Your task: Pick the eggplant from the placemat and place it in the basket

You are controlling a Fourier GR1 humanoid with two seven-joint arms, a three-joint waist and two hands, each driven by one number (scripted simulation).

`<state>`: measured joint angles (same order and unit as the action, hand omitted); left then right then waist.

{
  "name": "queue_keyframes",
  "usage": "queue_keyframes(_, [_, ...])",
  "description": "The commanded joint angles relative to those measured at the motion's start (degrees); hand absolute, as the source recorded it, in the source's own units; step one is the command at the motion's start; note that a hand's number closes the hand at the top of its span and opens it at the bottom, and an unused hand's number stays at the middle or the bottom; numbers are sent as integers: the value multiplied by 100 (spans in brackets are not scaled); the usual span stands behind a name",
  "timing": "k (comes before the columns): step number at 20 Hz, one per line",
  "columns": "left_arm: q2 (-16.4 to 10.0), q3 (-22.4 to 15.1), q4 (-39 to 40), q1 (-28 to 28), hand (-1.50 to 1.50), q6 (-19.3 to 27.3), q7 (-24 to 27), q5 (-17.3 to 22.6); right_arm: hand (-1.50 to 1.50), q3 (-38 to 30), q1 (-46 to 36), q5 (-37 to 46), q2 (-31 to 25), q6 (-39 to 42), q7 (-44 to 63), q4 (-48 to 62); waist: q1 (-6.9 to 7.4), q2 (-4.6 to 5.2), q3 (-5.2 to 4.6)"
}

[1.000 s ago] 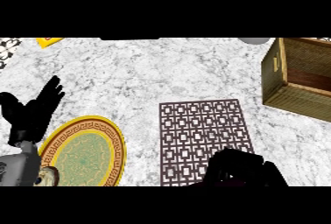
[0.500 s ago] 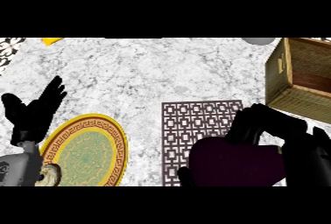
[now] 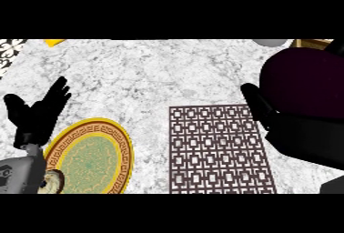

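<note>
The eggplant [image 3: 302,75], a dark purple bulk, is held high at the view's right, above the counter and close to the head. My right hand [image 3: 306,136] is curled round it from below, and one of its fingers [image 3: 257,105] shows at the eggplant's left side. The brown patterned placemat [image 3: 218,150] lies bare on the marble, left of and below that hand. Only a tan corner of the basket [image 3: 310,43] shows at the top right; the eggplant and hand hide the rest. My left hand [image 3: 37,116] rests open at the far left, fingers up.
A yellow-rimmed green plate [image 3: 87,159] lies just left of the placemat. A small round pale object [image 3: 52,182] sits at the plate's lower left by my left forearm. A grey object [image 3: 270,42] and a yellow one [image 3: 55,42] are at the counter's far edge.
My right hand has risen from the placemat's near right corner, carrying the eggplant up and to the right. It now covers most of the basket. The left hand has not moved.
</note>
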<state>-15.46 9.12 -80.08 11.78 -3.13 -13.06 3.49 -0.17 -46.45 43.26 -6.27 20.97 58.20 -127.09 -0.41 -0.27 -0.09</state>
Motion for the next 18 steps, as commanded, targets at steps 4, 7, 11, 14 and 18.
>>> queue_keyframes(4, [20,57,-54,-61,0,40,116,-13,150,-1302,-261,-238,-1108,448,-266,1058,41,22,9])
queue_keyframes(7, [66,7,113,-32,0,-35,104,-9,150,-1857,-432,-557,-1550,563,-536,1428,23,21,8])
queue_keyframes(11, [-48,124,143,-36,0,-107,198,4,150,-2246,-437,-812,-1970,496,-1008,2079,49,26,7])
queue_keyframes(14, [8,75,-20,-145,0,-188,203,51,150,-2242,494,-539,-2025,-35,-2081,2399,66,41,10])
queue_keyframes(18, [138,34,191,-74,0,-60,294,-89,150,-2441,786,-788,-1917,-431,-2405,2510,46,31,8])
